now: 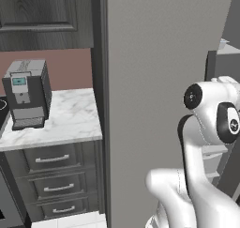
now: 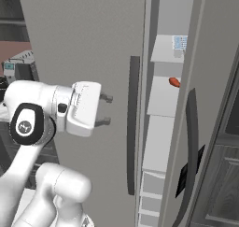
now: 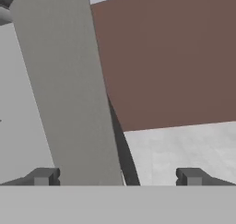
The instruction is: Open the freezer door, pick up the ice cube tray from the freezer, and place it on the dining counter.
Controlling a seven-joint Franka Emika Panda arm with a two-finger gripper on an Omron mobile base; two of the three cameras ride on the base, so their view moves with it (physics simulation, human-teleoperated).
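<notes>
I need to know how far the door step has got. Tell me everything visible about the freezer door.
The freezer door is a tall, flat, matte grey panel, with a black inset low on its face. A long dark curved bar handle runs vertically near its left edge. The door stands partly open: past that edge a gap shows white inner shelves. The gripper, fingers apart, hovers in front of the neighbouring closed door on the left, holding nothing; contact cannot be told.
</notes>
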